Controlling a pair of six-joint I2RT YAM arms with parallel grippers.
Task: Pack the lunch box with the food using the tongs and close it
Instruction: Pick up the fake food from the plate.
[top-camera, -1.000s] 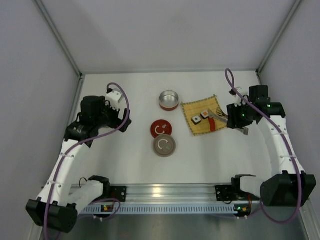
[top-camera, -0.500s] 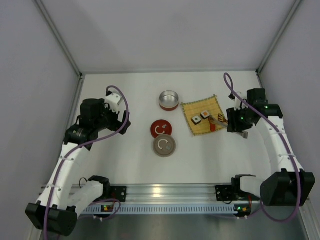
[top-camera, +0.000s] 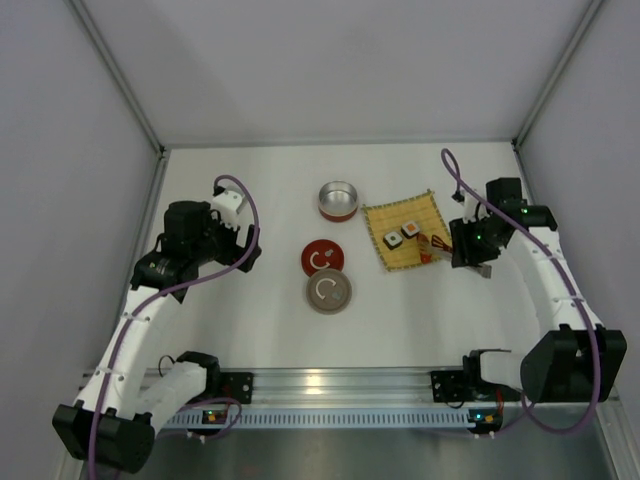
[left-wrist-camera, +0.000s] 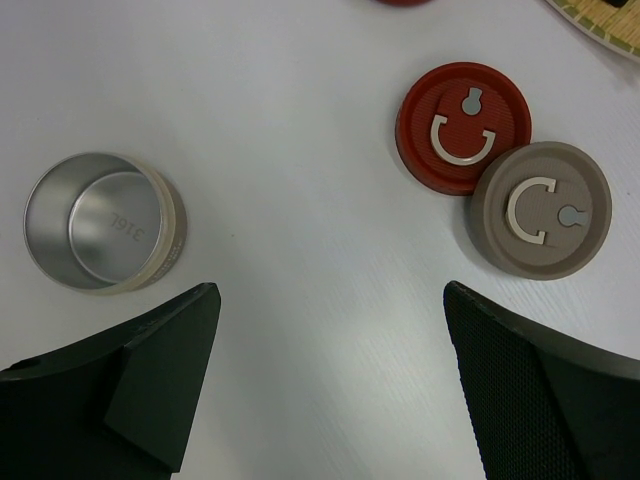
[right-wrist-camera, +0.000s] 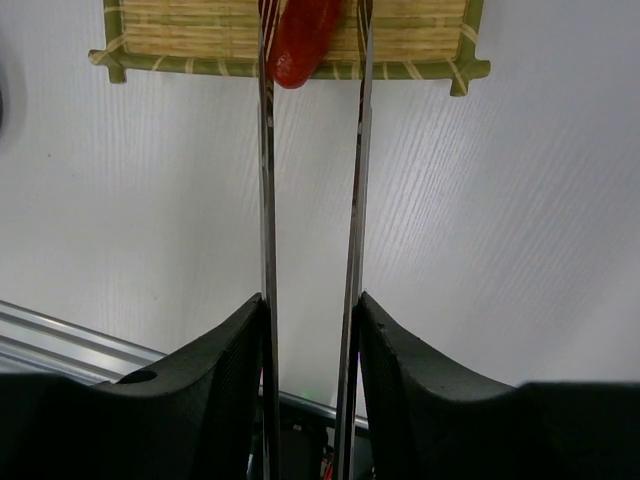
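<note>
At the edge of the bamboo mat (right-wrist-camera: 190, 25), the right gripper (right-wrist-camera: 310, 305) squeezes the silver tongs (right-wrist-camera: 267, 200) between partly closed fingers, their arms either side of the red sausage piece (right-wrist-camera: 300, 40), while the left gripper (left-wrist-camera: 328, 295) hangs wide open, empty.

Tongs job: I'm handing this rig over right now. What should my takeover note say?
Claws: left claw open and empty, over the table between the beige-banded tin and the lids. The right claw is shut on the tongs.
Things: the tong tips flank the red sausage at the mat edge; a firm pinch cannot be confirmed. A sushi roll and a second roll sit on the mat.
Done: the tongs are in hand. The red lid and beige lid are off, and the red-banded tin looks empty.
Left: pack all three pieces, then close.
</note>
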